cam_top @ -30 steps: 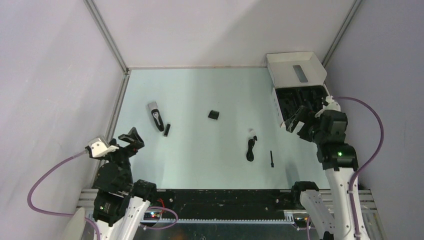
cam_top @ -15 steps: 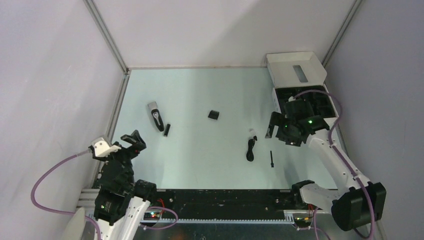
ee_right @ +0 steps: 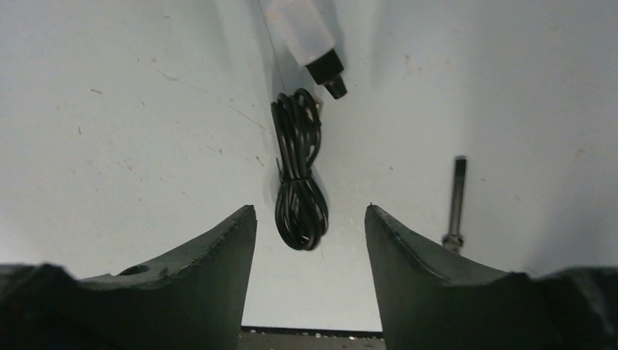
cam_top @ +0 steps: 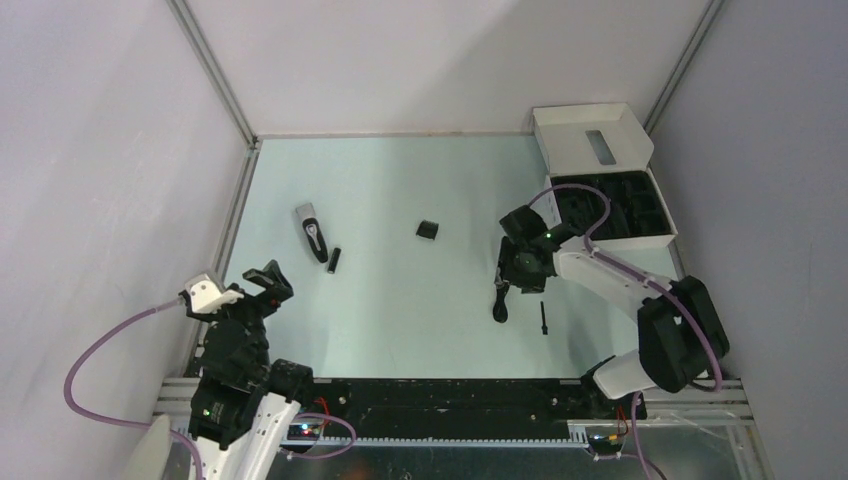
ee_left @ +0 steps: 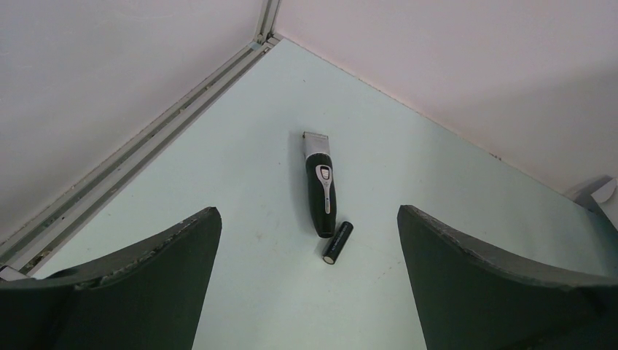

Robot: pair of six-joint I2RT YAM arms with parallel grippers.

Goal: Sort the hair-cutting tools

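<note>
— Coiled cable: where, against the right gripper?
— Flat on the table, looped end just between the two fingers, small white bottle with black cap further ahead of the tips.
— Clamped on it?
— No. Fingers apart, about half spread, with a strip of bare table on each side of the loop. No contact with the cable visible from the wrist view. Cannot tell how high above the surface.
— Anything else close to that gripper?
— Thin stick brush, just outside one finger, nearly parallel to the cable and apart from it.
— And the left gripper?
— Spread wide, holding nothing, touching nothing. Well ahead of it, hair clipper flat on the table, blade end pointing away. Small black cylinder just beside the clipper's near end; cannot tell whether touching.
— Room for moving?
— Bare table from the left fingers up to the clipper, metal edge rail along the wall on the outer side. Open surface from the right gripper toward the blocky piece, well apart. White box with black tray off to its other side, by the corner.
</note>
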